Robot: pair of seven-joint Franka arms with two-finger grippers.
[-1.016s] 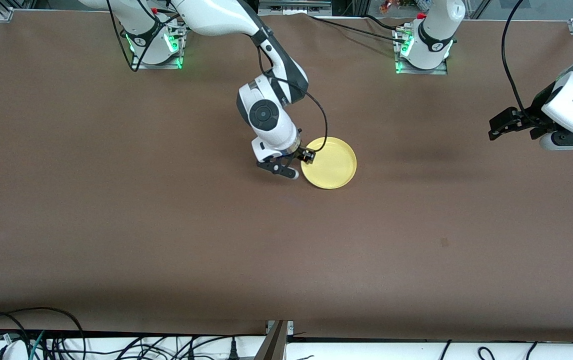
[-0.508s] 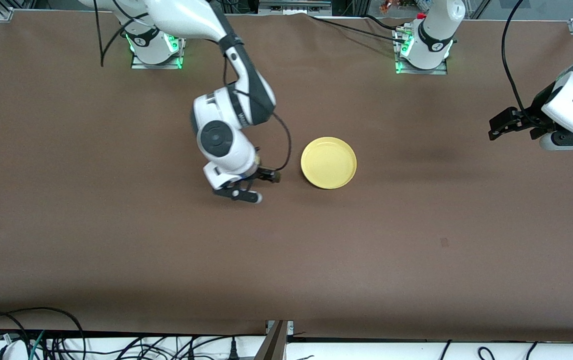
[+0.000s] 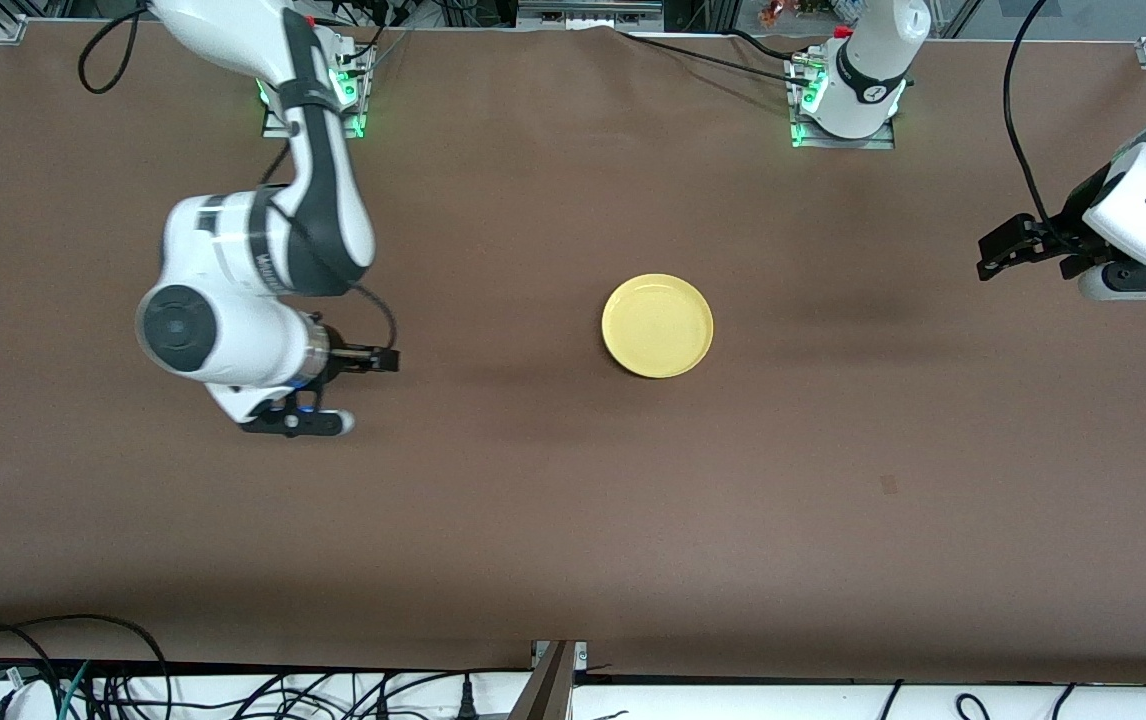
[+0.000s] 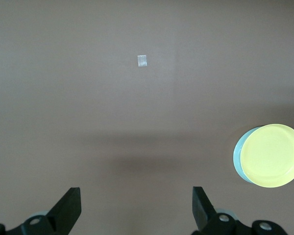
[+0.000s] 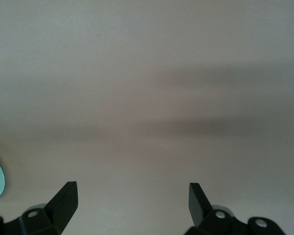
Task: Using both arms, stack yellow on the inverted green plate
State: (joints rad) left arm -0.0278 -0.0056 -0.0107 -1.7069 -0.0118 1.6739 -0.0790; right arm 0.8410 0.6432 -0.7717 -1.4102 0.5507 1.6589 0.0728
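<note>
The yellow plate (image 3: 657,325) lies near the middle of the brown table (image 3: 573,520), right side up. In the front view nothing shows beneath it, but in the left wrist view a thin pale mint crescent peeks out from under its edge at about nine o'clock: this is the green plate (image 4: 237,159), directly below the yellow one and slightly off centre. I judge that the stack is already made.

The right gripper (image 3: 328,390) is in the air over bare table toward the right arm's end, at about nine o'clock from the plates and well apart from them. Its fingers (image 5: 63,198) stand wide open and hold nothing. The left gripper (image 3: 1018,248) waits over the table at the left arm's end, at about three o'clock from the plates. Its fingers (image 4: 68,208) are also spread wide and empty.

What can go wrong from here is small, I think. The yellow plate sits a little shifted on the green plate, so its rim may rest unevenly on the base ring. In that case a knock on the table or a low pass of an arm could make it slide off. Both arms hang high and away, so such contact looks unlikely. If a correction is tried, open fingers pushing one rim may drag both plates together.
</note>
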